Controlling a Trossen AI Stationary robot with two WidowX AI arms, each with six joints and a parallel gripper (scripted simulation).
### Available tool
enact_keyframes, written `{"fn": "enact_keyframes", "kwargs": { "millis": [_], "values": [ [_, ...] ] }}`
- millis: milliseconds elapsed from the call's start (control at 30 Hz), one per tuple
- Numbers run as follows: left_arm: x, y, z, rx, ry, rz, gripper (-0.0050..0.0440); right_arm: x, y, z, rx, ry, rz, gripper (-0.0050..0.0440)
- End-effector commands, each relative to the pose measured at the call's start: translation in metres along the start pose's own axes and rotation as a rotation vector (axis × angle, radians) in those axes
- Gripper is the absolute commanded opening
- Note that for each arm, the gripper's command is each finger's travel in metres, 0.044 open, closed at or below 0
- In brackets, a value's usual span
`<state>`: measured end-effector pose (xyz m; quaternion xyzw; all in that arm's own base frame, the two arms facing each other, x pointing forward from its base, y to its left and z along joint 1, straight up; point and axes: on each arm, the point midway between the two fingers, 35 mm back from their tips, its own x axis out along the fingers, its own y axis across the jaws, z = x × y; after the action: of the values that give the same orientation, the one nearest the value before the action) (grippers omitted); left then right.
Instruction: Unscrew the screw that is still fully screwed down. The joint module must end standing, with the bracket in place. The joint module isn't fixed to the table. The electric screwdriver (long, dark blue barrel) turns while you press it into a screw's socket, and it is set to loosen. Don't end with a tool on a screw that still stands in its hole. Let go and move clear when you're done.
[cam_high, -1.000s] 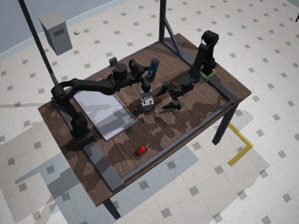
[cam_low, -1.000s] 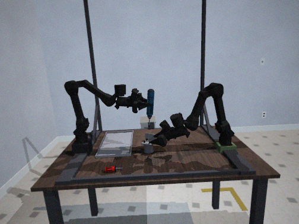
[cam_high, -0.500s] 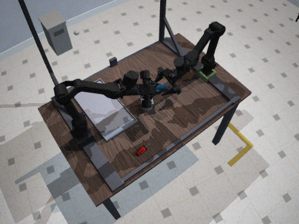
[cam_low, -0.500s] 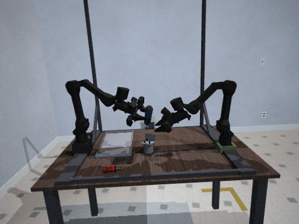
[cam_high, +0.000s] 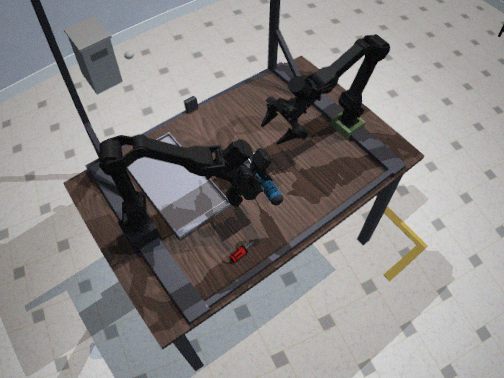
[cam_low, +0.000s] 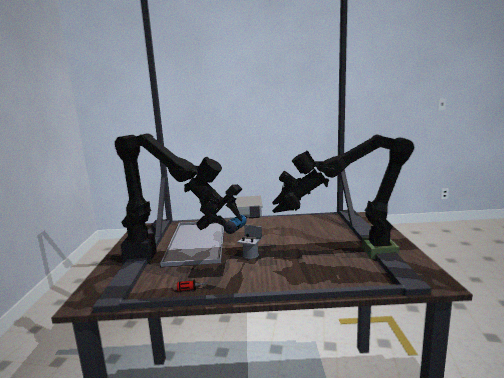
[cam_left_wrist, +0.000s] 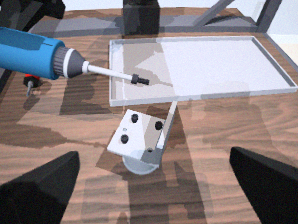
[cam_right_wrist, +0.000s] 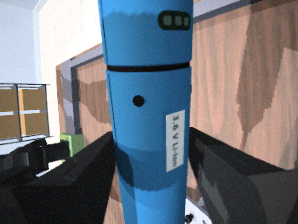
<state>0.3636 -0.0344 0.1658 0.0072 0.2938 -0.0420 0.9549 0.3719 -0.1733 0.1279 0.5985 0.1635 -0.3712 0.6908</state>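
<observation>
Above the worktable, the blue electric screwdriver is tilted well over beside the standing joint module

On the left of the exterior view, the right arm rises from its base, bends at a high elbow and slopes down towards the middle. Its gripper (cam_high: 256, 181) (cam_right_wrist: 152, 134) is closed partway, its fingers clamped on the barrel of the electric screwdriver (cam_high: 271, 191) (cam_low: 237, 222) (cam_left_wrist: 31, 53) (cam_right_wrist: 150, 105). The bit (cam_left_wrist: 107, 71) is clear of the screws, its dark tip apart from the bracket.

The shallow pale tray (cam_high: 175, 186) (cam_low: 191, 263) (cam_left_wrist: 200, 95) lies below that arm; nearer the front edge lies a red-handled screwdriver (cam_high: 239, 254) (cam_low: 186, 286) (cam_left_wrist: 31, 80).

Near the middle, the joint module (cam_low: 250, 250) (cam_left_wrist: 141, 164) stands upright on the wooden table (cam_high: 320, 165) (cam_low: 320, 255) (cam_left_wrist: 240, 130). Its pale, angled bracket (cam_low: 254, 232) (cam_left_wrist: 142, 135) is in place on top, one flange flat, the other upright. Three black screw heads (cam_left_wrist: 134, 118) show plainly; a fourth dark spot near the upright flange is too small to read.

On the right, the left arm arches over from its green-trimmed base, forearm angled down and inward. Its gripper (cam_high: 272, 133) (cam_low: 276, 206) (cam_left_wrist: 155, 154) is wide open, with nothing between the fingers.
</observation>
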Motion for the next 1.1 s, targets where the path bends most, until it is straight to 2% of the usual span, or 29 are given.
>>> {"fn": "enact_keyframes", "kwargs": {
  "millis": [0, 33, 100, 367, 500, 600, 700, 900, 1067],
  "values": [
    [-0.012, -0.004, 0.014, 0.001, -0.029, 0.011, 0.044, -0.002, 0.002, 0.008, 0.196, 0.031, -0.073, 0.016],
    [-0.012, -0.004, 0.014, 0.001, -0.029, 0.012, 0.044, -0.001, -0.004, 0.008, 0.243, 0.037, -0.105, 0.016],
    [-0.012, -0.004, 0.014, 0.001, -0.029, 0.012, 0.044, -0.001, -0.004, 0.008, 0.243, 0.037, -0.105, 0.016],
    [-0.008, -0.003, 0.009, 0.005, -0.013, 0.013, 0.044, 0.002, -0.054, 0.004, 0.645, 0.039, -0.394, 0.016],
    [-0.008, -0.003, 0.007, 0.005, -0.009, 0.011, 0.044, 0.005, -0.083, -0.009, 0.818, -0.039, -0.524, 0.016],
    [-0.008, -0.003, 0.007, 0.005, -0.009, 0.011, 0.044, 0.003, -0.106, 0.006, 0.963, -0.132, -0.566, 0.016],
    [-0.008, -0.003, 0.007, 0.005, -0.009, 0.011, 0.044, -0.001, -0.111, 0.01, 1.006, -0.156, -0.573, 0.016],
    [-0.008, -0.003, 0.007, 0.005, -0.009, 0.011, 0.044, -0.005, -0.148, 0.007, 1.152, -0.282, -0.766, 0.016],
    [-0.008, -0.003, 0.007, 0.005, -0.009, 0.011, 0.044, -0.011, -0.16, 0.008, 1.246, -0.344, -0.829, 0.016]
  ]
}}
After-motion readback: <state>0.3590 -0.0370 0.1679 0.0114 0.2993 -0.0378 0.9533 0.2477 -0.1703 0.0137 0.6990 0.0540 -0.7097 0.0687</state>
